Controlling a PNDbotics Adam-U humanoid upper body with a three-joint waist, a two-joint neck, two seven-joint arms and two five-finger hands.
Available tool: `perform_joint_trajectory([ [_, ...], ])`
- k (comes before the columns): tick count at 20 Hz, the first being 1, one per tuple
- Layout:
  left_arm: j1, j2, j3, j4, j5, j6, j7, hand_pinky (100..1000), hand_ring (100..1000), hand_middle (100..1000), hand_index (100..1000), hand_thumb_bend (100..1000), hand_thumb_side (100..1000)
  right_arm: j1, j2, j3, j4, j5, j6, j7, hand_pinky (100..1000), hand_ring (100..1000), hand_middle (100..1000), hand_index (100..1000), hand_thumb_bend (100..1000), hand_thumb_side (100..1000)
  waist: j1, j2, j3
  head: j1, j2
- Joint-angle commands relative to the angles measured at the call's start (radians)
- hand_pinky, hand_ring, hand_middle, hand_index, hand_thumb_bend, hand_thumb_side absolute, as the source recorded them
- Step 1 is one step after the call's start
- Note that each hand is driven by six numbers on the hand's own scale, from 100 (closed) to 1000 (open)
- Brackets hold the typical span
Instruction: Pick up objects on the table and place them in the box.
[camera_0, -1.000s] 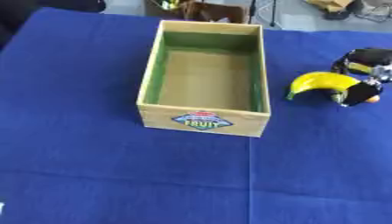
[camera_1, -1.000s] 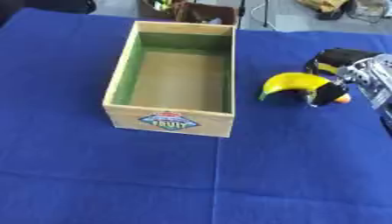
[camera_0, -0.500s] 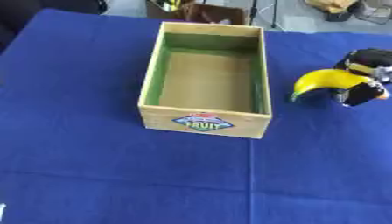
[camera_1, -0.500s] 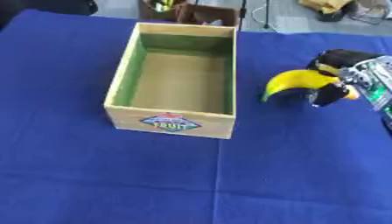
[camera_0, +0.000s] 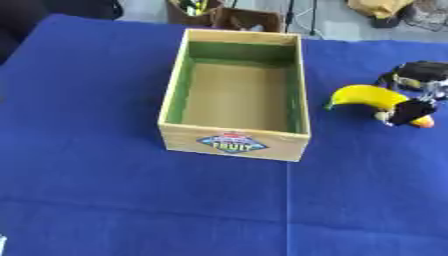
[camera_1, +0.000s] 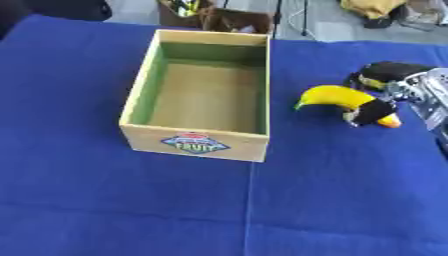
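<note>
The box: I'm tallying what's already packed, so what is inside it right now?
Nothing shows inside the box: only its bare brown floor and green inner walls. The near wall hides a thin strip of floor behind it. The banana is outside, at the right hand.

The box (camera_1: 198, 95) stands open-topped at the frame's centre, its inside bare down to the floor, so entry from above is unobstructed. Its tall walls block any sideways approach. Right of it, the right hand (camera_1: 411, 90) and the banana (camera_1: 337, 97) it grips fill the right-middle area, a narrow strip of blue table (camera_1: 105, 200) separating banana from box wall. The left side and the whole lower half lie open.
</note>
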Motion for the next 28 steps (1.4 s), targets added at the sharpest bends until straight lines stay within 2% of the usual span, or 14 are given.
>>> perform_joint_trajectory([
  [1, -0.008, 0.009, 0.001, -0.017, 0.001, -0.001, -0.004, 594, 594, 706, 835, 308, 888, -0.015, -0.029, -0.015, -0.014, -0.005, -0.001, 0.005, 884, 914, 638, 883, 190, 546, 0.002, -0.027, -0.001, 0.001, -0.011],
  [21, -0.005, 0.013, -0.001, -0.017, 0.003, -0.003, -0.013, 596, 595, 708, 835, 306, 890, -0.028, -0.032, -0.018, -0.016, 0.0, 0.007, 0.004, 883, 915, 628, 864, 143, 537, 0.001, -0.032, -0.008, 0.008, -0.007],
  [28, -0.006, 0.012, -0.002, -0.017, 0.003, -0.003, -0.017, 597, 595, 709, 835, 305, 890, -0.031, -0.031, -0.018, -0.015, -0.001, 0.01, 0.005, 883, 915, 623, 833, 166, 543, 0.002, -0.029, -0.008, 0.008, -0.008],
])
